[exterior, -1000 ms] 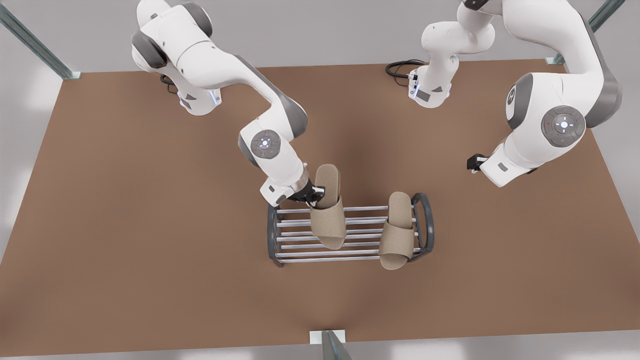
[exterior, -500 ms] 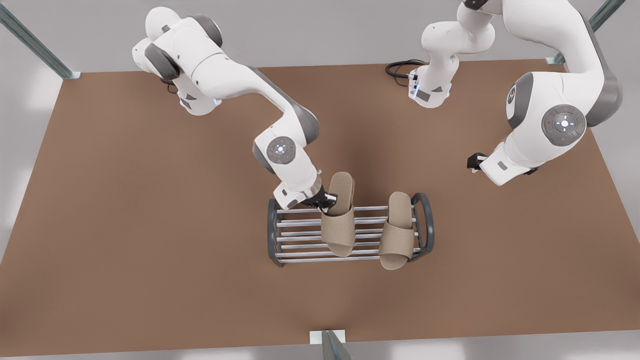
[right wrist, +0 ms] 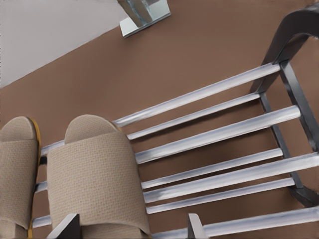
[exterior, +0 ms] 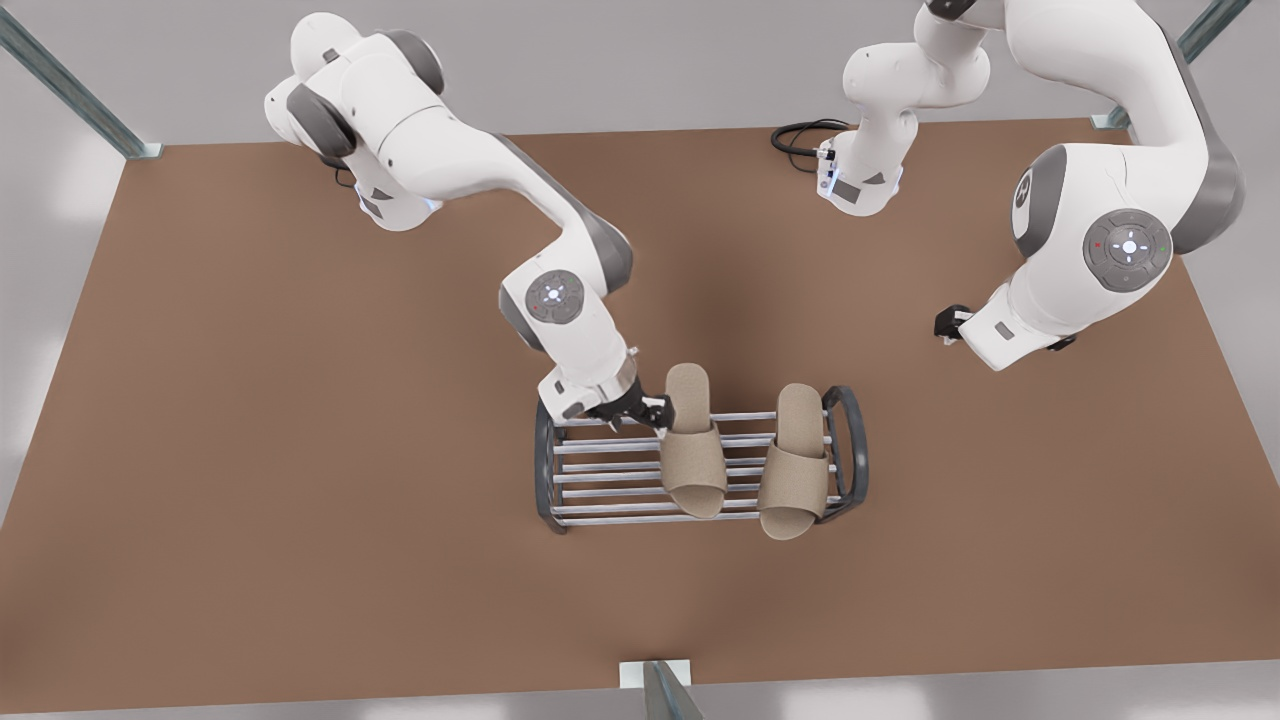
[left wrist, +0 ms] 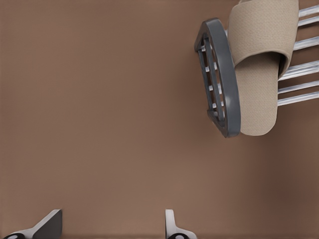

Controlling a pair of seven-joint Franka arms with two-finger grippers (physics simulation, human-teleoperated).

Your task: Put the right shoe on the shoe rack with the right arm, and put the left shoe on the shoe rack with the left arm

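The shoe rack (exterior: 600, 470) stands at the table's middle with both beige slippers lying across its bars. The right shoe (exterior: 690, 445) rests near the rack's centre. My right gripper (exterior: 655, 412) sits at its heel side, fingers spread wide; in the right wrist view the right gripper (right wrist: 130, 226) hovers over the right shoe (right wrist: 94, 174) and the rack's bars (right wrist: 214, 134), with the left shoe (right wrist: 17, 169) beside it. The left shoe (exterior: 795, 465) lies by the front view's right end frame. My left gripper (exterior: 945, 325) waits open, off to the front view's right, with the left gripper (left wrist: 112, 224) facing the rack (left wrist: 219, 74) and the left shoe (left wrist: 259, 59).
A black cable (exterior: 800, 135) coils by the far arm base. Metal frame posts stand at the table's far corners (exterior: 70, 90) and at the near edge (exterior: 655, 685). Bare brown table (exterior: 300, 450) surrounds the rack.
The right arm carried the right shoe toward the front view's right and lowered it from a tilted hold to lie flat on the rack beside the left shoe. The left arm stayed still.
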